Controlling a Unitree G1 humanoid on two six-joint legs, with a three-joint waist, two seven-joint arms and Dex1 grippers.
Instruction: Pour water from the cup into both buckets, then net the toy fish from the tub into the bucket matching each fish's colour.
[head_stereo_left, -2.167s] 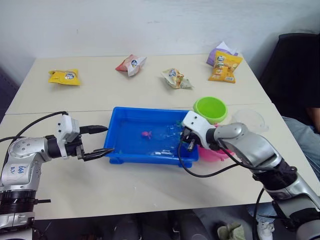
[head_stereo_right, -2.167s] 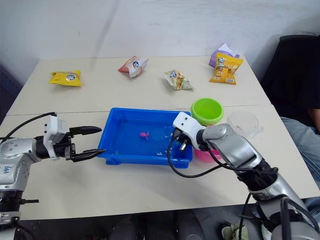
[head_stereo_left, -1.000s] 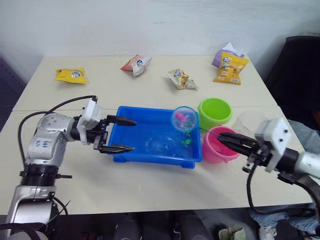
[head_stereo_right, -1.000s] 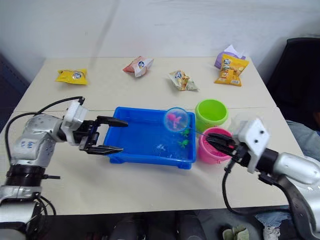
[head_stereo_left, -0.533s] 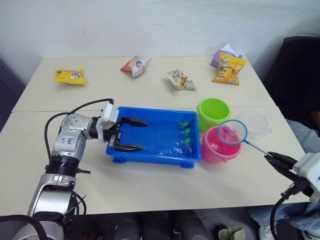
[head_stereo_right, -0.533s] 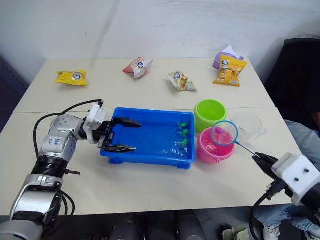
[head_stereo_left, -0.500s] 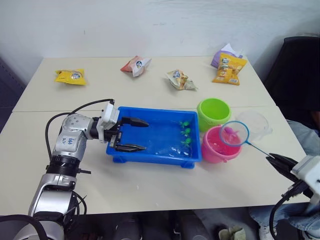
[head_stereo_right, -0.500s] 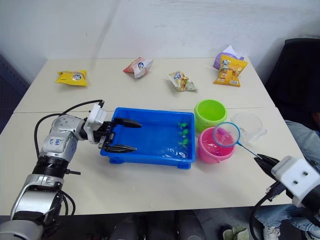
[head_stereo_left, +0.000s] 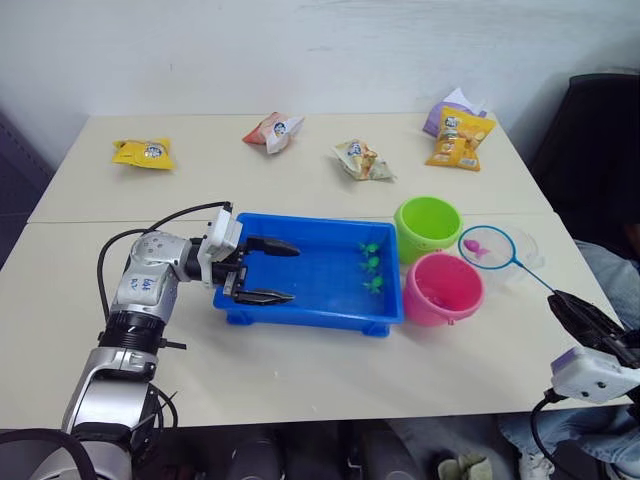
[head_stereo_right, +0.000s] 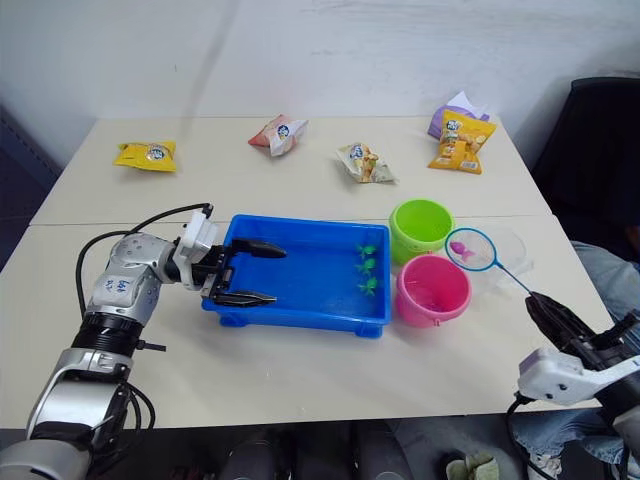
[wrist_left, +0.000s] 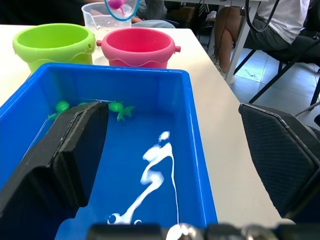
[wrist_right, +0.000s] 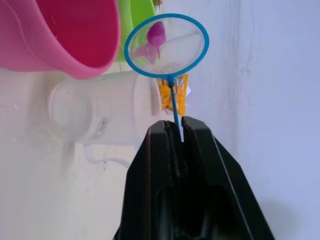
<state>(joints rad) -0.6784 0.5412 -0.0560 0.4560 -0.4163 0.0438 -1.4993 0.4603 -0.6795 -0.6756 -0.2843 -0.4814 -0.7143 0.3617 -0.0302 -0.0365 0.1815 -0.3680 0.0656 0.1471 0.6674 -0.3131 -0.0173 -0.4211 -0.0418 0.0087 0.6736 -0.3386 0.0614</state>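
The blue tub (head_stereo_left: 300, 312) holds three green toy fish (head_stereo_left: 373, 285) near its right end. My left gripper (head_stereo_left: 266, 271) is open, its fingers either side of the tub's front wall at the left end. My right gripper (wrist_right: 175, 131) is shut on the thin handle of the net (head_stereo_left: 495, 255). The blue hoop hangs over the clear cup (head_stereo_right: 507, 250), with one pink toy fish (head_stereo_left: 478, 245) in its mesh. The pink bucket (head_stereo_left: 443, 288) stands just left of the hoop. Behind it stands the green bucket (head_stereo_left: 427, 225).
Snack packets lie along the table's far side: yellow (head_stereo_left: 142, 152), red and white (head_stereo_left: 272, 128), pale (head_stereo_left: 358, 158), orange-yellow (head_stereo_left: 458, 135). A black chair (head_stereo_left: 590, 150) stands off the right edge. The left wrist view has seated people's legs (wrist_left: 260, 25) beyond the table.
The net with the pink fish has swung right, from over the pink bucket to over the cup, and my right gripper has drawn back to the right. My left gripper has moved right, further over the tub.
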